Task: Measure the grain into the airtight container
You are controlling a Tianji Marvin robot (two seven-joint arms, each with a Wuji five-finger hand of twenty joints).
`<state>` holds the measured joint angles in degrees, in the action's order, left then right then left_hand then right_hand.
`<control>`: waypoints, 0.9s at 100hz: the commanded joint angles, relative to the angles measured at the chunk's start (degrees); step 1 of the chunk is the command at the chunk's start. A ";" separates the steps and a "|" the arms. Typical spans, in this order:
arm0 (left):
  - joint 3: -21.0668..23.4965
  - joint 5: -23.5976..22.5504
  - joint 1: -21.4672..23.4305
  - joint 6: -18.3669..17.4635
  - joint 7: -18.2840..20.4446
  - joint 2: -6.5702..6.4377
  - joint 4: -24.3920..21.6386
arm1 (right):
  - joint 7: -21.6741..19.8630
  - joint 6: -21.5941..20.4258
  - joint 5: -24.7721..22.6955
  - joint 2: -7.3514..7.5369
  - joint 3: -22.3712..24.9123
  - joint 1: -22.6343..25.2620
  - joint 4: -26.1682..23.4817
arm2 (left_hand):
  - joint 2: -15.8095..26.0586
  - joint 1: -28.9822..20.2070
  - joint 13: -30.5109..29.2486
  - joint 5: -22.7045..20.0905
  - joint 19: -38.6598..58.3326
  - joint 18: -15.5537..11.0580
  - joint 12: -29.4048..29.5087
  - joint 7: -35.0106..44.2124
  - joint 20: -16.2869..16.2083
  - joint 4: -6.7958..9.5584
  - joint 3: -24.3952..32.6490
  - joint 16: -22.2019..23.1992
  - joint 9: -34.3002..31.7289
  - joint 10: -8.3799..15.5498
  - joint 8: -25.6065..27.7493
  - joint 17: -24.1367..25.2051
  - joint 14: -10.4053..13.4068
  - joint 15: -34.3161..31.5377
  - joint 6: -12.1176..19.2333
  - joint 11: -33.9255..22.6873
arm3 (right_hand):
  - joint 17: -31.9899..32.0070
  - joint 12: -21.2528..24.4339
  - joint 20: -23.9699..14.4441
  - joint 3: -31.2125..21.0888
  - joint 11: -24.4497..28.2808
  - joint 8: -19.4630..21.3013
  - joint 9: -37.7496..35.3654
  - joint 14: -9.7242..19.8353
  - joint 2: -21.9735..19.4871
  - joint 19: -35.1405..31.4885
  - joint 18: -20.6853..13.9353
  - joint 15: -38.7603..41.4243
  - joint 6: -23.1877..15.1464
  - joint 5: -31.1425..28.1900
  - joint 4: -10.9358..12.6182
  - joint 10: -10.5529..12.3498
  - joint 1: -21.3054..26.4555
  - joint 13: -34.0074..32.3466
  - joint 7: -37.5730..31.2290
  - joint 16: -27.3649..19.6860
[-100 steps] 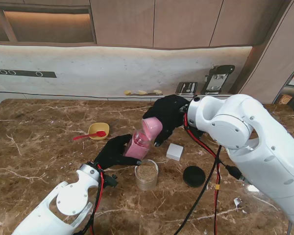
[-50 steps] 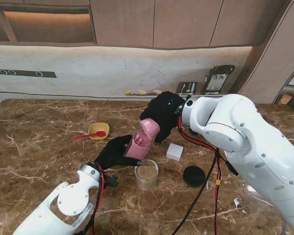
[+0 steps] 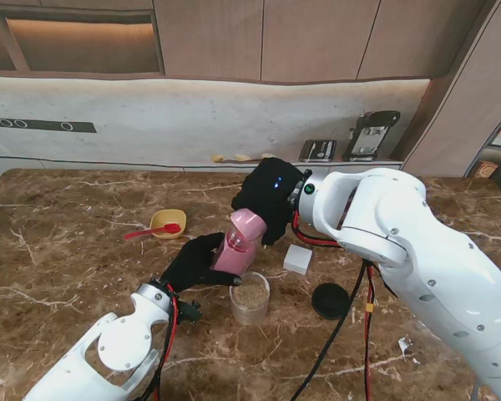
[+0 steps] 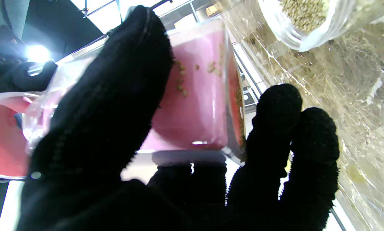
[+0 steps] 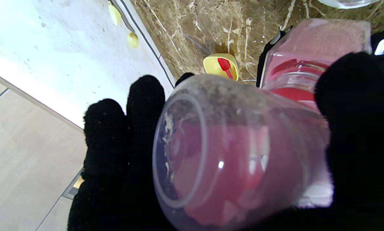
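- Right hand (image 3: 265, 196), just above centre of the stand frame, was clamped on a pink cup (image 3: 248, 225) tipped mouth-down, its long axis sloping toward lower left.
- Cup mouth sat right at the open top of the pink container (image 3: 232, 251), at frame centre; whether rim touched rim could not be told.
- Left hand (image 3: 194, 261), lower left of centre, was clamped around that container, holding it tilted off the table, its top leaning toward the upper right to meet the cup.
- In the right wrist view the cup (image 5: 237, 154) filled the centre, with only dusty residue on its wall, and the container (image 5: 310, 54) lay past it at upper right.
- In the left wrist view a few grains clung inside the container (image 4: 195, 89), which looked otherwise almost empty; fingers (image 4: 115, 106) wrapped its near side.
- Judgement: the pour turned on keeping cup mouth directly above container mouth, since both axes ran along one slanted line.
- Clear jar (image 3: 250, 297) of grain stood upright just lower right of the container, nearer the left hand.
- Black lid (image 3: 331, 301) lay flat right of the jar, and a white block (image 3: 298, 259) sat above it, both nearer the right arm.
- Yellow dish (image 3: 168, 223) with a red spoon (image 3: 153, 231) stood left of centre, well apart from the pour.
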<state>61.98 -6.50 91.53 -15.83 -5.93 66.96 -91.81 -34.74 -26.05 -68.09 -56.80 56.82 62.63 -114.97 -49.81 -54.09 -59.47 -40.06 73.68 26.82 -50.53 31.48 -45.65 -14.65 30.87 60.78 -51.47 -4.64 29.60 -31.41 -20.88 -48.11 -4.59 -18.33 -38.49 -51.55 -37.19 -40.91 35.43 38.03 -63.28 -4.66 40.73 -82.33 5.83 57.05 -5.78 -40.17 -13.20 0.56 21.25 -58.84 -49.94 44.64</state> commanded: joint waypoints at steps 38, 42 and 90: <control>-0.04 -0.16 0.00 -0.96 0.09 0.47 -1.25 | -0.01 -2.68 -3.79 -0.29 -1.00 0.47 -0.27 | 24.96 -9.59 -1.34 -21.83 3.16 -2.04 -4.64 33.28 -1.43 2.80 21.66 0.29 -9.96 5.88 4.41 0.04 5.05 -2.98 13.19 -17.93 | -1.08 -2.04 -1.38 -13.93 6.35 1.48 -4.31 8.95 -14.46 -2.83 -3.48 4.97 -10.43 -6.96 -0.53 6.25 8.85 -3.41 -1.71 2.83; -0.03 -0.17 0.00 -0.96 0.11 0.46 -1.23 | 0.53 -3.20 -4.92 -0.32 -0.95 0.68 -0.49 | 24.90 -9.59 -1.34 -21.81 3.18 -2.08 -4.66 33.28 -1.43 2.79 21.65 0.28 -9.98 5.89 4.41 -0.01 5.06 -2.97 13.20 -17.94 | -1.12 -2.03 -1.38 -13.92 6.37 1.51 -4.32 8.98 -14.43 -2.84 -3.50 4.96 -10.48 -6.94 -0.53 6.28 8.82 -3.42 -1.70 2.83; 0.17 -0.16 -0.14 -1.11 0.33 0.41 -1.07 | 5.23 -6.53 -11.22 -0.40 -0.94 2.43 -2.02 | 24.85 -9.58 -1.33 -21.72 3.14 -2.19 -4.65 33.30 -1.36 2.72 21.74 0.26 -9.97 5.85 4.45 0.07 5.05 -2.94 13.20 -17.94 | -1.61 -2.13 -1.27 -14.16 6.65 1.47 -4.78 9.60 -14.14 -2.75 -3.84 5.05 -11.22 -7.22 -0.57 7.46 8.24 -3.83 -1.29 2.93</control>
<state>62.25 -6.58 91.70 -16.20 -5.67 66.96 -91.64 -29.36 -31.80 -79.08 -57.19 56.30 64.25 -117.47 -50.27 -54.11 -59.42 -40.61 73.69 26.92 -50.53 31.53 -45.68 -14.67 30.88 60.78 -51.52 -4.70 29.66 -31.40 -21.03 -48.21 -4.59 -18.33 -39.13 -51.56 -37.19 -40.90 36.32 38.73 -63.54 -4.56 40.73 -82.78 5.72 57.27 -6.00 -40.17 -13.19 1.06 21.22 -59.50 -49.96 44.68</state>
